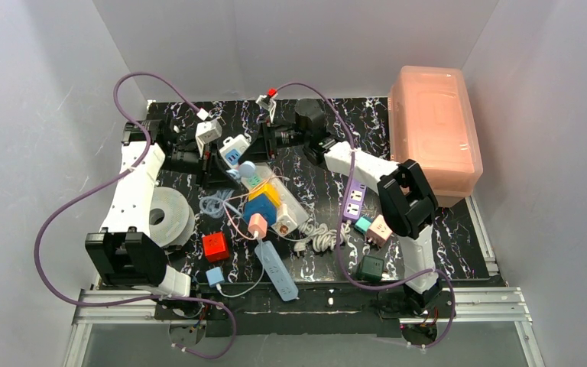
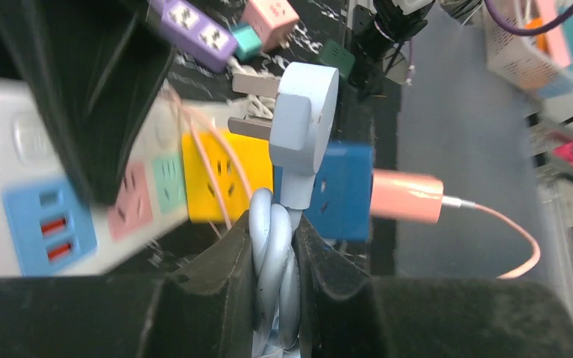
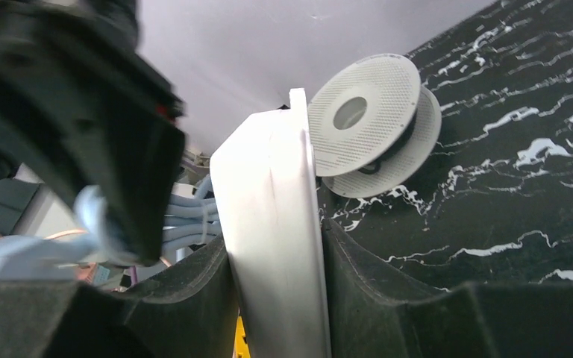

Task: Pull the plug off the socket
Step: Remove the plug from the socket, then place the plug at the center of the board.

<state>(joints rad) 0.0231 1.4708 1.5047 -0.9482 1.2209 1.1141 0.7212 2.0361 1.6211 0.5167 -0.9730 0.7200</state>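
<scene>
The socket (image 2: 37,201) is a long white strip with blue, pink and green outlet faces; a yellow cube adapter (image 2: 209,175) and a blue adapter (image 2: 343,190) with a pink charger (image 2: 406,198) sit in it. The light-blue plug (image 2: 304,112) hangs just off the strip with its prongs bare. My left gripper (image 2: 274,231) is shut on the plug's doubled light-blue cord right below the plug. My right gripper (image 3: 274,239) is shut on the socket's (image 3: 265,171) white edge. In the top view the plug (image 1: 247,170) is at the socket's (image 1: 290,210) far end.
A pink lidded bin (image 1: 434,134) stands back right. A white tape roll (image 1: 170,216), a red cube (image 1: 215,246), a slim light-blue strip (image 1: 277,271), a purple strip (image 1: 354,200) and a dark green adapter (image 1: 370,267) lie around the socket. A white spool (image 3: 373,119) is close by.
</scene>
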